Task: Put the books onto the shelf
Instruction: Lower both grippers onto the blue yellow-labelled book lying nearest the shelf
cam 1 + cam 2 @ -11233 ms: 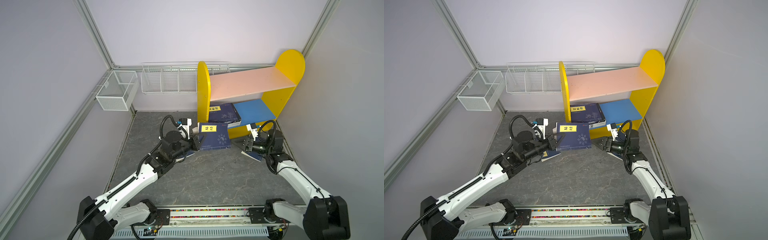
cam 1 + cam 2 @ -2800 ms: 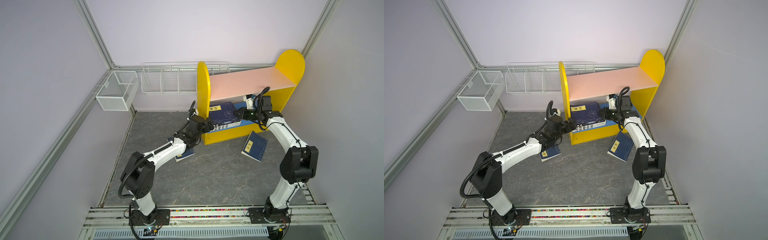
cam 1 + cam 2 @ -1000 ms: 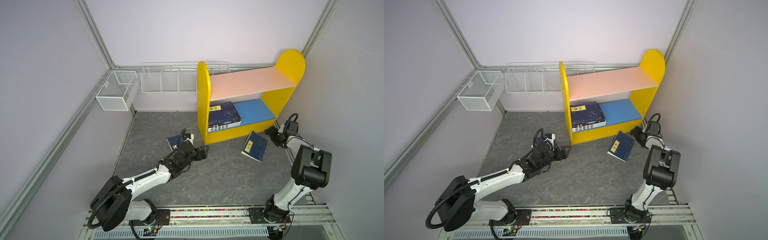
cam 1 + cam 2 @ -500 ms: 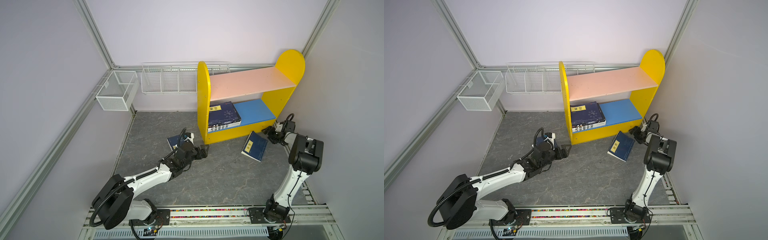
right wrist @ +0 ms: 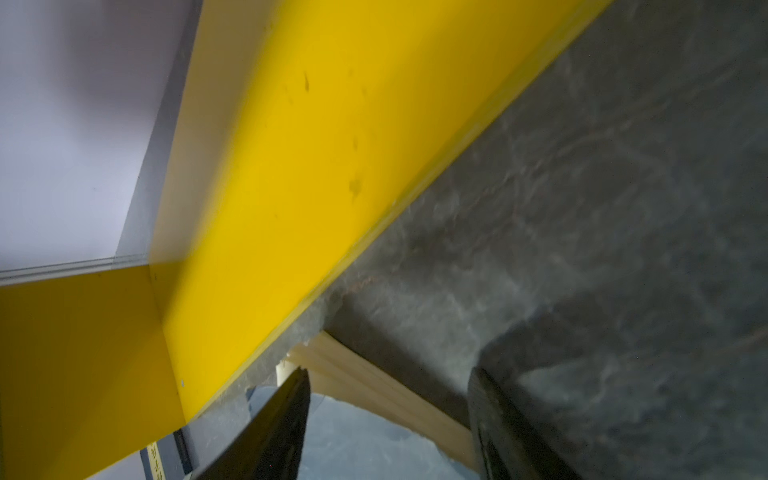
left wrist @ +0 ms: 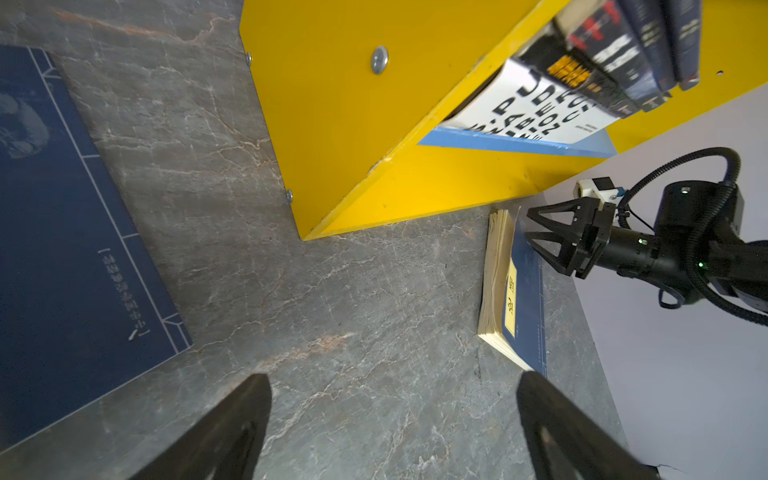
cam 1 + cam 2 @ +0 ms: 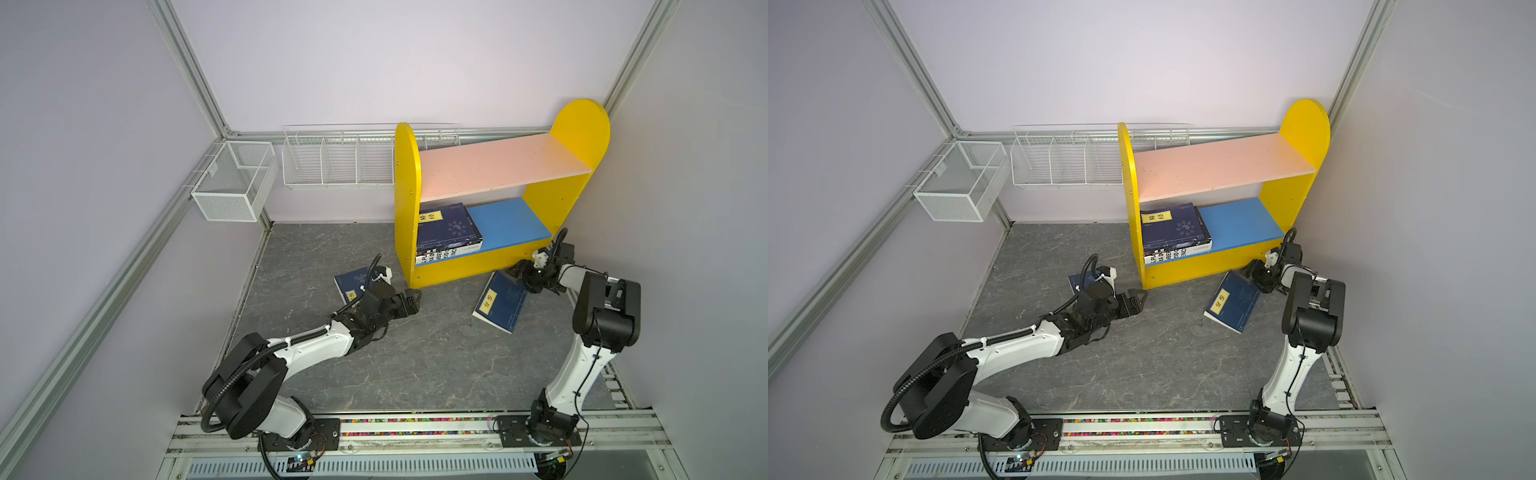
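Left fingers (image 6: 232, 428) spread wide (right fingers (image 5: 282, 424) narrower), arms low.

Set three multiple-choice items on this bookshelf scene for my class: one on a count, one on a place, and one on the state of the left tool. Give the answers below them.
1. How many books lie loose on the floor?
A. none
B. two
C. five

2. Where is the stack of books?
A. on the floor
B. on the pink upper board
C. on the shelf's blue lower board

3. How is the left tool?
A. open, holding nothing
B. shut on a book
C. out of every view

Answers:
1 B, only the left navy book and the right navy book lie there.
2 C, it sits against the left side panel, and the pink upper board is bare.
3 A, the left wrist view shows its fingers wide apart over bare floor.
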You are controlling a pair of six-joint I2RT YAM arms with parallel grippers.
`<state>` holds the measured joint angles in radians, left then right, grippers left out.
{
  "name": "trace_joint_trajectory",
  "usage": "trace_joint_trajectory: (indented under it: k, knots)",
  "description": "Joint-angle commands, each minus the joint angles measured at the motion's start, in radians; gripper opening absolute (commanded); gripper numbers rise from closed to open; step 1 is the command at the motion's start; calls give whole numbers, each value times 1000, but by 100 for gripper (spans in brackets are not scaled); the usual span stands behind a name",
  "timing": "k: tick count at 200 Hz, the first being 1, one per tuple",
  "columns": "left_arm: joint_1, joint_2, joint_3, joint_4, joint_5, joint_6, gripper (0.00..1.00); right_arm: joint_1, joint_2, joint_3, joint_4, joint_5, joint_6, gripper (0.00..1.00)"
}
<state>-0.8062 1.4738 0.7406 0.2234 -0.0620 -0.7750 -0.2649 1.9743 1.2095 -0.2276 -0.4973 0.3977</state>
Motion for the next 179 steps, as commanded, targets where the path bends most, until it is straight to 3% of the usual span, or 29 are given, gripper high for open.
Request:
trace_joint_trajectory:
  k: [1, 37, 65, 90, 128, 179]
  knots:
    - [-5, 28, 29, -4, 43, -41, 92, 39, -66, -113, -98, 51, 41, 64]
    - [-25, 95, 68, -52, 192, -62, 90, 105, -175, -229, -60, 62, 128, 64]
    - [-132, 166, 110, -80, 202, -71, 91, 174, -231, -283, -42, 62, 178, 64]
    - [-199, 259, 131, -17, 222, -161, 90, 241, -272, -347, -10, 63, 220, 64]
    - [-202, 371, 86, 198, 232, -337, 89, 285, -314, -423, 23, 52, 247, 64]
    - [-179, 373, 133, 209, 202, -327, 89, 323, -384, -494, 17, 49, 258, 64]
